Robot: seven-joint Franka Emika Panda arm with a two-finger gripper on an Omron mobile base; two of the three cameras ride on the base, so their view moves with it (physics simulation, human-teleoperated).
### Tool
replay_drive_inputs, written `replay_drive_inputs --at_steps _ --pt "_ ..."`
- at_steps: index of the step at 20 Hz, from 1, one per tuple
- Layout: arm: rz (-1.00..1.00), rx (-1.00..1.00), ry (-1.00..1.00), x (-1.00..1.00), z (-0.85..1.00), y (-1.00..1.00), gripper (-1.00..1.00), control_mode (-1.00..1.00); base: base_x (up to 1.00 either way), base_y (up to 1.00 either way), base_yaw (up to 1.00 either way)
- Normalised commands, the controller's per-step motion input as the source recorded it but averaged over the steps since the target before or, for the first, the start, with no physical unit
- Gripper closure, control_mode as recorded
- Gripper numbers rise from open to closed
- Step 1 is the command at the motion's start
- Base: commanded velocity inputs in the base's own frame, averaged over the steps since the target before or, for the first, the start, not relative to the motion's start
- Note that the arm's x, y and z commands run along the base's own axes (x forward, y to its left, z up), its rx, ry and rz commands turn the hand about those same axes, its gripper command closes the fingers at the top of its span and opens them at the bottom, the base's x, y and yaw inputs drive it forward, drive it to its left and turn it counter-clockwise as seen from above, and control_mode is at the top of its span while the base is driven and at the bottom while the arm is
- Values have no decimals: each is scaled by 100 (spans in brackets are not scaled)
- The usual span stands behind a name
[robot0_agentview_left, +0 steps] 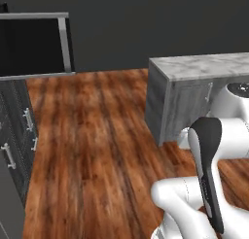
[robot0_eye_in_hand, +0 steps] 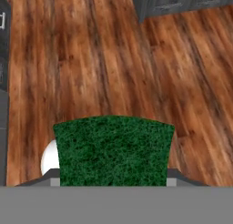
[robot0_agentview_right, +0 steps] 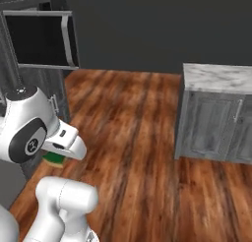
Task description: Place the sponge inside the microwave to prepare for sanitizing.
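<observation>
The sponge point(robot0_eye_in_hand: 113, 150), its green face towards the camera, sits between the fingertips of my gripper point(robot0_eye_in_hand: 112, 180), which is shut on it above the wooden floor. From the right base view a green and yellow edge of the sponge point(robot0_agentview_right: 53, 159) peeks out under the white hand point(robot0_agentview_right: 64, 141) at the lower left. The microwave's black glass door with its grey frame point(robot0_agentview_left: 35, 44) point(robot0_agentview_right: 43, 38) stands swung open at the upper left, higher than the hand and farther away. The microwave's inside is hidden.
A grey cabinet island with a marble top point(robot0_agentview_left: 194, 68) point(robot0_agentview_right: 216, 77) stands to the right. Dark drawer fronts with metal handles point(robot0_agentview_left: 19, 131) run down the left side below the microwave. Wooden floor point(robot0_agentview_left: 92, 136) lies open between them.
</observation>
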Motion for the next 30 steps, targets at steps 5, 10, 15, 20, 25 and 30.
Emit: replay_drive_inputs --at_steps 5,10,15,20,25,30 --pt "0 0 0 0 0 0 100 100 85 -71 31" --pt "0 0 0 0 0 0 100 100 56 -41 12" --pt "0 0 0 0 0 0 100 100 53 0 0" --pt "0 0 0 0 0 0 100 100 89 0 0" --pt "0 0 0 0 0 0 100 100 92 0 0" --pt "0 0 0 0 0 0 100 100 82 0 0"
